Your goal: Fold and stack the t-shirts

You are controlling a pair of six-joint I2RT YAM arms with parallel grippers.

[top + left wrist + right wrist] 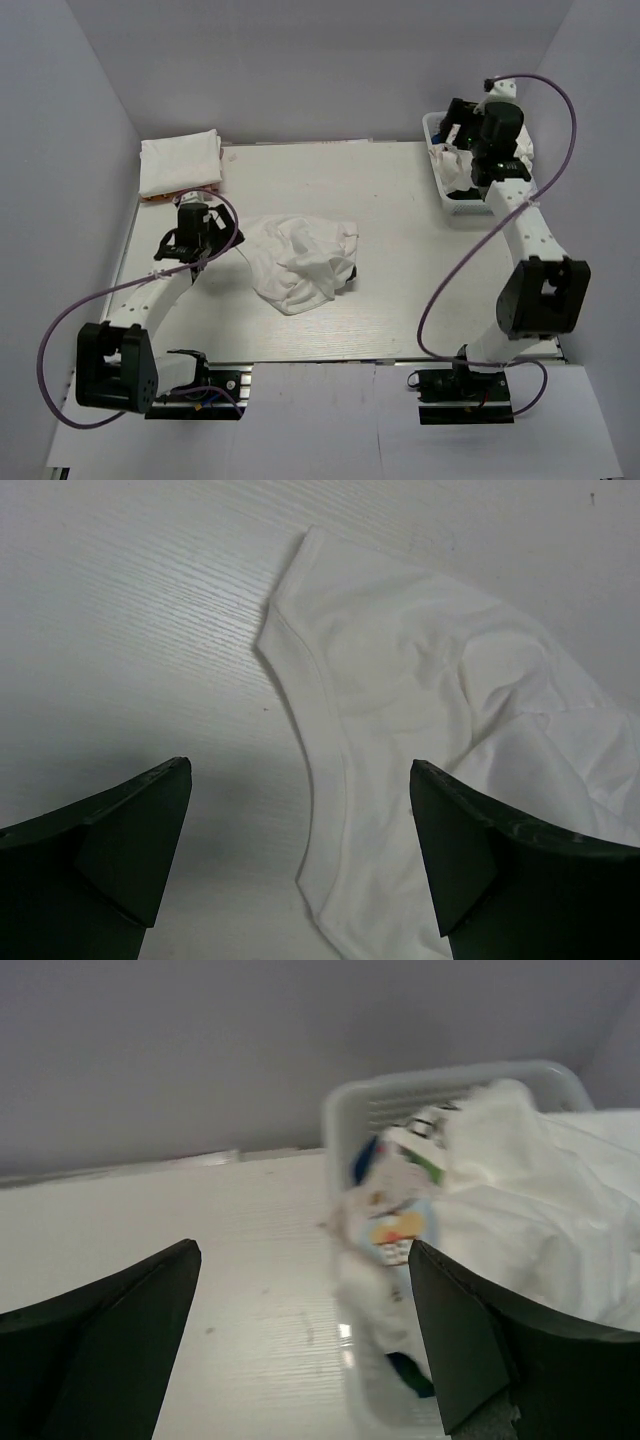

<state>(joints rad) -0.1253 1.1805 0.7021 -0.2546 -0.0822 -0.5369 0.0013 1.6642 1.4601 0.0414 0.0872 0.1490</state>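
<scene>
A crumpled white t-shirt lies in the middle of the table. My left gripper is open just left of it; in the left wrist view its hemmed edge lies between my open fingers, and my left gripper holds nothing. A folded white t-shirt lies at the back left. My right gripper is open and empty over the basket at the back right. The right wrist view shows white shirts and a printed cloth in the basket, with my right gripper above its left rim.
The white plastic lattice basket stands at the back right; its rim shows in the right wrist view. Grey walls enclose the table on the left, back and right. Purple cables loop from both arms.
</scene>
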